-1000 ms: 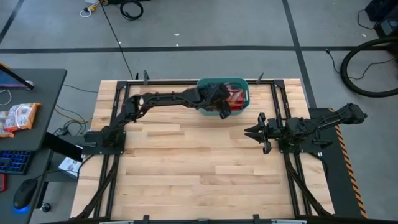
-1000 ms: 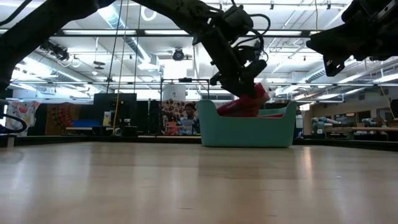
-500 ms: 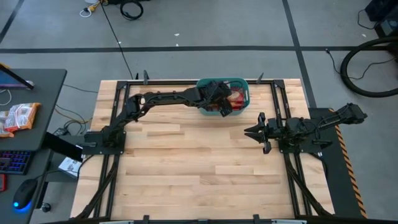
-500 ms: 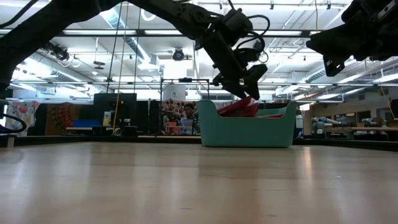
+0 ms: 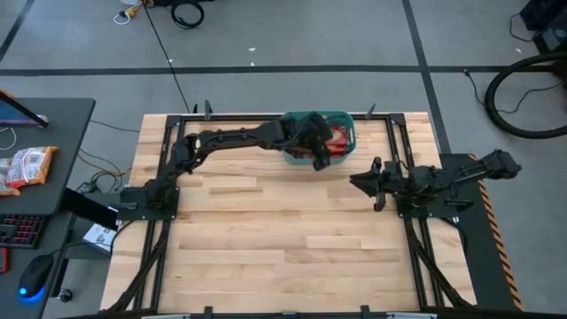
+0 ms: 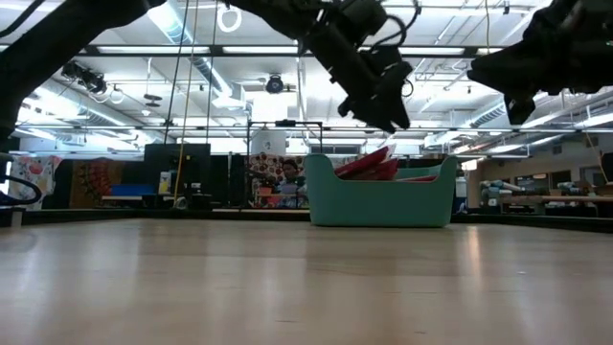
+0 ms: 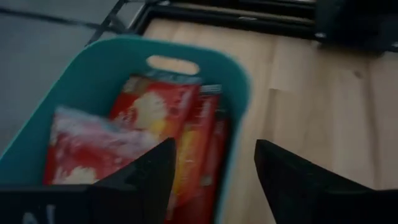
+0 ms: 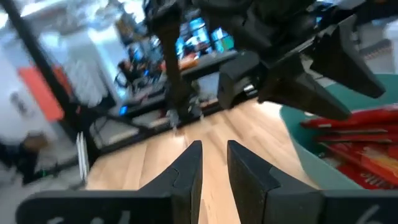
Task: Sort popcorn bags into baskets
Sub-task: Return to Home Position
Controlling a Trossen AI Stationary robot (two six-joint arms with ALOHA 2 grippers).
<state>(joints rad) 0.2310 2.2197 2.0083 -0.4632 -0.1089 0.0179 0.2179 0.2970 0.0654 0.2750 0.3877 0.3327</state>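
The teal basket [image 5: 347, 124] [image 6: 383, 201] stands at the table's far edge, middle. Several red popcorn bags [image 5: 335, 138] [image 7: 155, 112] lie in it, leaning on one another and poking above the rim [image 6: 369, 165]. My left gripper [image 5: 319, 156] [image 6: 388, 110] [image 7: 214, 162] hovers open above the basket's near side, with nothing between its fingers. My right gripper [image 5: 365, 182] [image 8: 214, 152] waits at the table's right, pointing left, its fingers a narrow gap apart and holding nothing. Its wrist view shows the basket [image 8: 295, 134] and the left gripper [image 8: 286, 74] ahead.
Bare wood [image 5: 283, 239] fills the table's middle and near half. A desk to the left carries an orange-red packet [image 5: 27, 167], a keyboard [image 5: 18, 230] and a mouse [image 5: 31, 276]. People [image 6: 287, 177] show in the room far behind the table.
A second ago my left gripper held a red bag tilted over the basket. It lowered the bag among the others, let go, and has since risen clear above the rim. The bag now lies in the basket.
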